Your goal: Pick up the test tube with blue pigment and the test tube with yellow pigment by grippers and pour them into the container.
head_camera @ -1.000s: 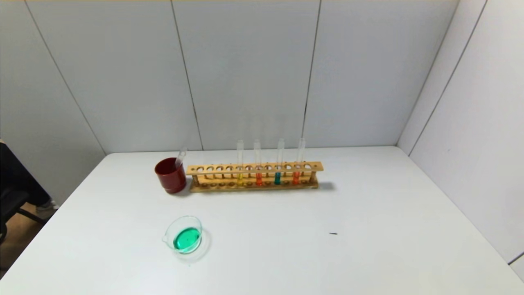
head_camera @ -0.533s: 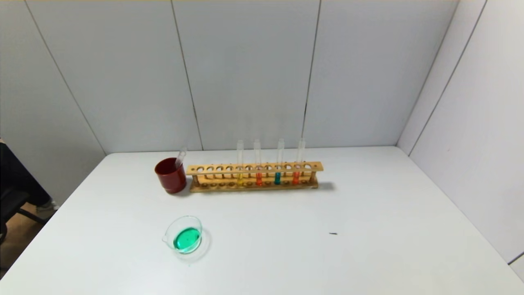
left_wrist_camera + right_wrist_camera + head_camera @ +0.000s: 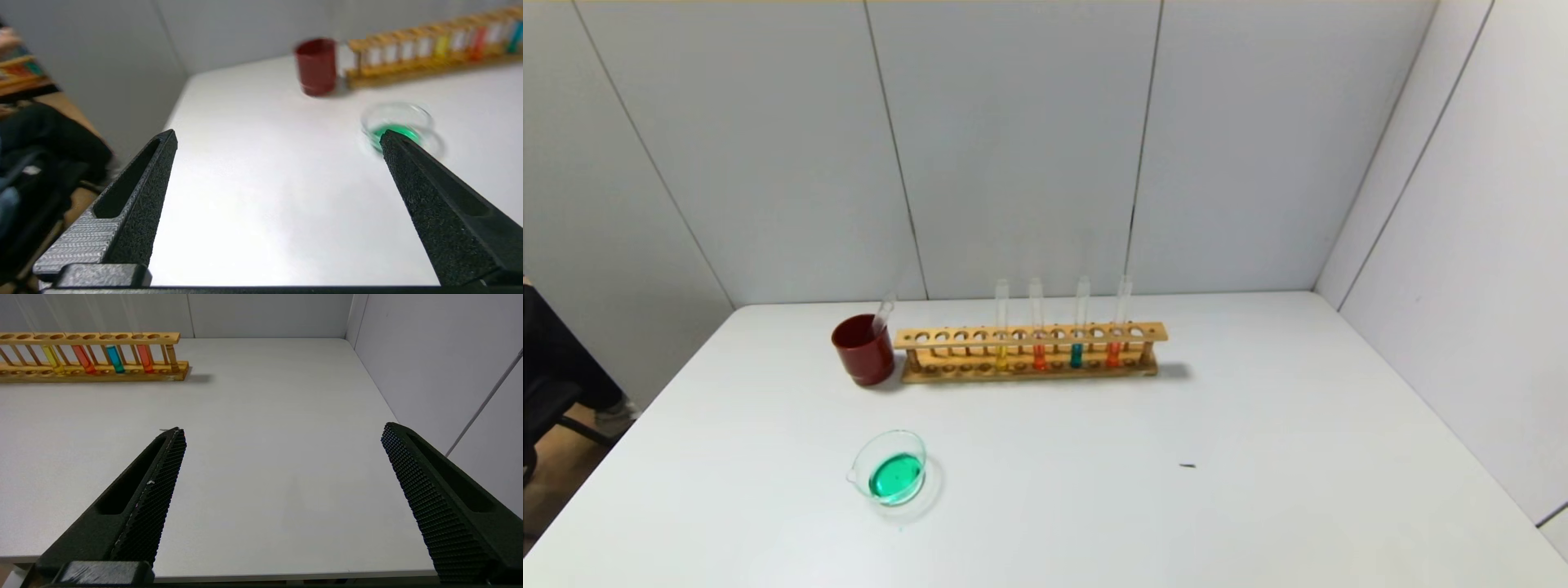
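Both pincers, left gripper [image 3: 278, 136] and right gripper [image 3: 282, 430], gape empty; far ahead, the blue tube [image 3: 1077, 353] risks an orange neighbour [image 3: 1113, 354] being knocked

Pale grey panelled walls [image 3: 1013, 147] close in the white table [image 3: 1258, 457] on 3 sides — back, left and right — with thin dark seams between panels. At the far left, a strip of wooden floor [image 3: 556, 465] and a dark chair [image 3: 543, 400].
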You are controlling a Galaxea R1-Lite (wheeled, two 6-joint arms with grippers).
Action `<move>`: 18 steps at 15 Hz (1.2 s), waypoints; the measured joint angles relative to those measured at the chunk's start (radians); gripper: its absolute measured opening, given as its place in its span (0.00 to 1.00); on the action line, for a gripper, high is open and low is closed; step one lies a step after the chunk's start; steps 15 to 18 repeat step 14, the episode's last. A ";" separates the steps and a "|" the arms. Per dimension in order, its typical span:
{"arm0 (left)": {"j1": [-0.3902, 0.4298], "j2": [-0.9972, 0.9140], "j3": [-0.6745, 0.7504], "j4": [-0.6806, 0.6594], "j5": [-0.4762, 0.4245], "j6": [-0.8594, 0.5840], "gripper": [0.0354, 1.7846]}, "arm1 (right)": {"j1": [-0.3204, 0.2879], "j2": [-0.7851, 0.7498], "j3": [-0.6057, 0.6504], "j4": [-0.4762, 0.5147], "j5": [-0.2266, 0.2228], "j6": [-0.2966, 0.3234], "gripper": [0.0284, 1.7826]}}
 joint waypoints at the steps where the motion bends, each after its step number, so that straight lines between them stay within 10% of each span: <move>1: 0.000 0.000 0.003 0.037 -0.070 0.002 0.98 | 0.000 0.000 0.000 0.000 0.000 0.000 0.98; 18: 0.001 -0.001 -0.021 0.140 -0.114 -0.076 0.98 | -0.002 0.000 0.000 0.000 0.000 0.004 0.98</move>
